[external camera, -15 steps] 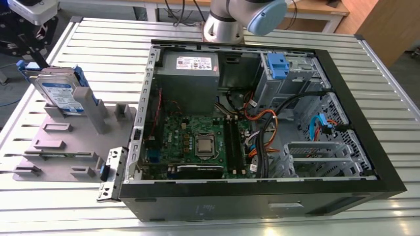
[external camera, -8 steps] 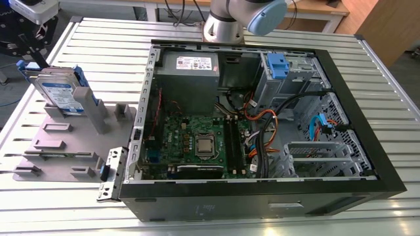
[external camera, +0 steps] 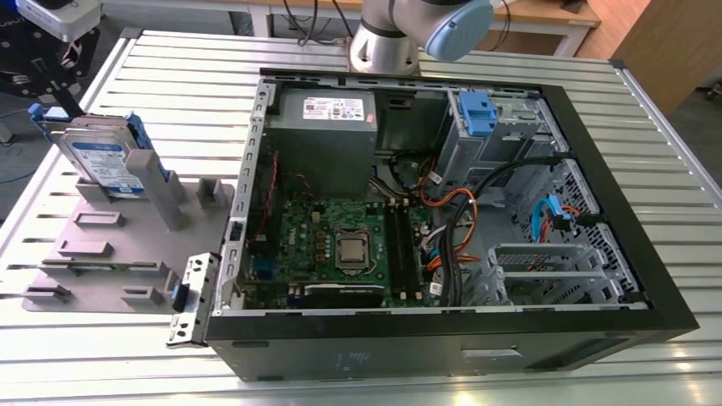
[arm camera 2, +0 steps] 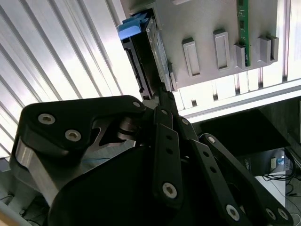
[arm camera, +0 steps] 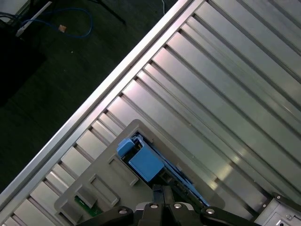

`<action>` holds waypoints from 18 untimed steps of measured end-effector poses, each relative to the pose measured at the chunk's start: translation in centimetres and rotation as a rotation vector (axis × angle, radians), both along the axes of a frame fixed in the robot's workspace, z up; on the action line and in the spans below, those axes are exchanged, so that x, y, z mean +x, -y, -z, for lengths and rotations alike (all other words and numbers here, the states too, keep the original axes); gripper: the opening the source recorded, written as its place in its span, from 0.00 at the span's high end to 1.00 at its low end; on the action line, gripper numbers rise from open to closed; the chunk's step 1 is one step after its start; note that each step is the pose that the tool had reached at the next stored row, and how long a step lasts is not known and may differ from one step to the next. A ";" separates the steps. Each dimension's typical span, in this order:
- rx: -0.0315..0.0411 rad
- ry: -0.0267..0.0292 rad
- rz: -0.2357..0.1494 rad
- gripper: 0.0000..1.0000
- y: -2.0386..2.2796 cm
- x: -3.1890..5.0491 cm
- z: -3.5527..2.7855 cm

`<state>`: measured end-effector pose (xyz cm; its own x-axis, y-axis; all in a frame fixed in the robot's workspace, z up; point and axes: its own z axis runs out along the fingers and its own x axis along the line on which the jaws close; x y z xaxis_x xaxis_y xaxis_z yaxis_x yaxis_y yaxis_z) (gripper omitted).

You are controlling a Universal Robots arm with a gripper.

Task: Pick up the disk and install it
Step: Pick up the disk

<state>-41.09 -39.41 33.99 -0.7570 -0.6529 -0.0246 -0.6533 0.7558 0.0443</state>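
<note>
We see the disk (external camera: 104, 161) propped upright in a grey holder (external camera: 113, 254) on the worktop (external camera: 169, 68), its edge exposed for grasping; the gripper (arm camera 2: 163, 94) hangs at its end, fingers (arm camera 2: 165, 141) pressed together.

Open computer case (external camera: 373, 355) on slatted table (external camera: 169, 76)

Second wrist view: gripper (arm camera 2: 163, 96) body blocks the near end of the disk (arm camera 2: 141, 66), so contact there can't be read. Holder (arm camera 2: 202, 28) and green board (arm camera 2: 242, 28) are cut by the frame edge. First wrist view: gripper links cover part of the disk, holder runs out of frame, metal part (arm camera: 282, 214) too cropped to identify. Exterior view: arm (external camera: 390, 38) cut at the top edge, a holder post hides a small part of the disk's lower right side, table (external camera: 631, 110) cropped at the bottom edge.
</note>
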 end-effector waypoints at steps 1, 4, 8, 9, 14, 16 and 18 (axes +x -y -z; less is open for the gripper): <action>0.0000 0.0000 0.000 0.89 0.00 0.00 0.00; 0.0000 0.0000 -0.012 0.89 0.00 0.00 0.01; 0.0000 0.0001 -0.074 0.89 0.00 0.00 0.02; 0.0001 0.0001 -0.092 0.89 0.00 0.00 0.03; 0.0000 0.0000 -0.183 0.89 0.00 0.00 0.05; -0.0001 0.0000 -0.220 0.89 0.00 0.00 0.05; 0.0000 -0.0001 -0.256 0.89 0.00 0.00 0.06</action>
<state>-41.09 -39.41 33.93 -0.5673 -0.8231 -0.0246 -0.8232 0.5660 0.0443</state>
